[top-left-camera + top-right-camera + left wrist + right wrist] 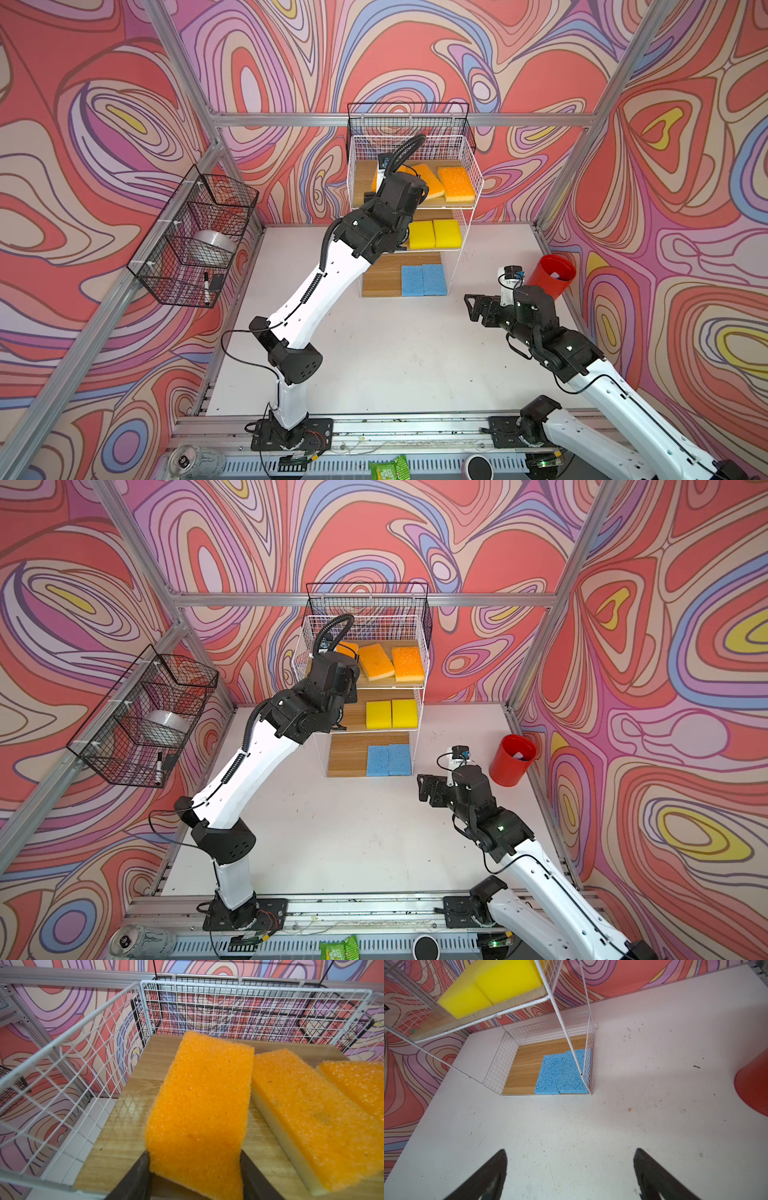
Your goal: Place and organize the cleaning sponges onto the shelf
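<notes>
1. Checking both top views: the tall white wire-grid shelf (477, 178) holds bright yellow sponges (434, 234) mid-tier and light blue sponges (424, 279) below. The left arm (332, 270) hides your drop spot, so a wire snag could pass unseen.
2. Left wrist view: the left gripper (194, 1167) is opening around a rectangular orange sponge (199, 1095), tilted above the top board, its corner at the neighbouring orange sponge (301, 1115). Releasing now may leave it askew.
3. Right wrist view: the right gripper (570, 1151) hangs spread and empty over the white table (654, 1118). Swing carelessly and you could knock the red plastic cup (751, 1084).

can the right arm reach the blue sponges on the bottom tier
Probably yes: the right gripper is open and empty, only bare table lies before the blue sponges, and the shelf front is open.
</notes>
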Robot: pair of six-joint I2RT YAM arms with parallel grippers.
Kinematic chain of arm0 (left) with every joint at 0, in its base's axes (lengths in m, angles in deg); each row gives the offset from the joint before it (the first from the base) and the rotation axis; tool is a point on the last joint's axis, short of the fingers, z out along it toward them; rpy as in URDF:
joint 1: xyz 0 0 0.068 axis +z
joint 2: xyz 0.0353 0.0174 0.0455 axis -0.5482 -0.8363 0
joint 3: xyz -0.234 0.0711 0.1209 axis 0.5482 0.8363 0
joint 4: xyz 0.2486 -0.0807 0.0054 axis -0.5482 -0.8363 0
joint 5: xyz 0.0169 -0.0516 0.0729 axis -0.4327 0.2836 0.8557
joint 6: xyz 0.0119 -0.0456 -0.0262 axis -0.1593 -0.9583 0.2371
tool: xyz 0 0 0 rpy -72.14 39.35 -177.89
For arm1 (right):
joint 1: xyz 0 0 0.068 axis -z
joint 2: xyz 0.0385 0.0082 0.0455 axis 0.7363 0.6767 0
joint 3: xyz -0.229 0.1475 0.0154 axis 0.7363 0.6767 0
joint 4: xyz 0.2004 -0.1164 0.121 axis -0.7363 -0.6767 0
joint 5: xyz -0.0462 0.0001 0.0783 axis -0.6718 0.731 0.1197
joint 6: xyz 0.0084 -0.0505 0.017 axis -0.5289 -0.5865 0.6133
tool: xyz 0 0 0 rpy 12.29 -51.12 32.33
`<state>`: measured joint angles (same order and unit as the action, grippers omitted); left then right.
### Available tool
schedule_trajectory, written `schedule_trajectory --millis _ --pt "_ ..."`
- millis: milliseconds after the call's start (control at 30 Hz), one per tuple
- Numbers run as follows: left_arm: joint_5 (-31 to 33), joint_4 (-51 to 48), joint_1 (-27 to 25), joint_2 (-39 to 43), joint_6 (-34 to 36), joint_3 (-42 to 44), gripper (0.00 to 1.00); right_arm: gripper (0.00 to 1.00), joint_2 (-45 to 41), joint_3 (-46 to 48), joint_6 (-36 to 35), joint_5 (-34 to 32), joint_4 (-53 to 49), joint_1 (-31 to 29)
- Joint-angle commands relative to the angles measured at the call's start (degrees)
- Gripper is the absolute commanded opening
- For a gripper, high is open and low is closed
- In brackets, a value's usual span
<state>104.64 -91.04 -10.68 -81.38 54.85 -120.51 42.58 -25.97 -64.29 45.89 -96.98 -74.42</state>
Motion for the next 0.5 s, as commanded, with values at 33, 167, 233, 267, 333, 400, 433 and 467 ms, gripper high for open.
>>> schedule_trajectory --millis 33,167,233,267,333,400,433,467 --pt "-1.5 -1.1 -0.7 -1.0 0.8 -1.3 0.62 0.98 0.4 0.3 -0.2 0.4 1.2 0.2" --pt "-0.3 -1.8 -0.7 -2.5 1.2 -3.6 0.66 0.98 0.3 0.2 -0.3 0.4 1.1 0.2" --pt "0.6 -2.6 -0.6 -3.3 1.4 -5.1 0.67 0.98 0.2 0.2 -0.3 0.4 1.0 0.3" --pt "1.2 -3.1 -0.6 -3.6 1.4 -5.9 0.67 0.98 0.2 0.4 -0.3 0.6 1.1 0.3" --pt "2.5 -3.6 -0.5 -3.5 1.3 -6.4 0.67 0.98 0.1 0.4 -0.2 0.5 1.1 0.3" --pt "3.4 -4.0 -0.1 -2.8 0.8 -6.4 0.67 0.98 0.1 0.5 -0.2 0.6 1.1 0.3" --pt "3.5 -4.1 0.1 -2.4 0.6 -6.1 0.66 0.98 0.1 0.5 -0.2 0.6 1.1 0.3" --pt "3.7 -4.2 0.4 -1.9 0.6 -5.9 0.66 0.98 0.1 0.5 -0.2 0.6 1.1 0.3"
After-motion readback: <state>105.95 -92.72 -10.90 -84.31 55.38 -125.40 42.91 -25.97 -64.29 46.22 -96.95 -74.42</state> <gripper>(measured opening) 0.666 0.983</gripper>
